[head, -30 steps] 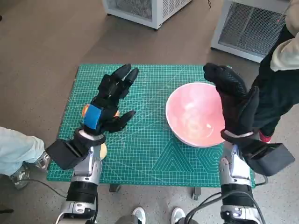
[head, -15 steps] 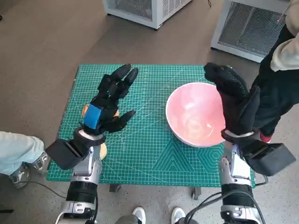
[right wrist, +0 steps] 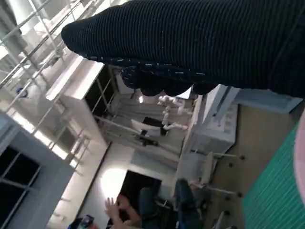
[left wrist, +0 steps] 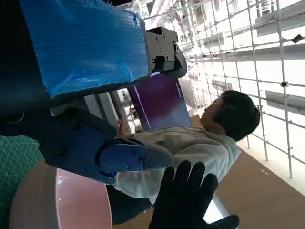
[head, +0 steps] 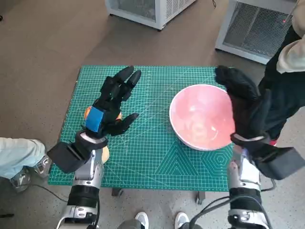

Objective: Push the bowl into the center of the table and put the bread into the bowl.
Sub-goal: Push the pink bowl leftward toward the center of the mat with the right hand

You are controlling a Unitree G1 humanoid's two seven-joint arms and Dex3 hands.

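Brown floor (head: 57, 43) with white mesh-fronted cabinets (head: 147, 9) beyond the table.

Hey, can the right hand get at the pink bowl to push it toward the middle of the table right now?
Probably yes. The right hand stands open at the bowl's outer side, nothing between them, and the mat toward the centre lies bare.

Mat (head: 157, 148) on the table is teal-green w/ a pale grid + diagonal line pattern, bowl (head: 200, 117) is glossy pink w/ whitish swirls inside. Left hand (head: 112, 102) is black w/ a bright blue tape patch on the back, right hand (head: 245, 107) is all black ribbed knit. Bread (head: 87, 113) is orange-tan, floor (head: 43, 52) is plain brown-grey, person's sleeve (head: 291, 52) is cream.
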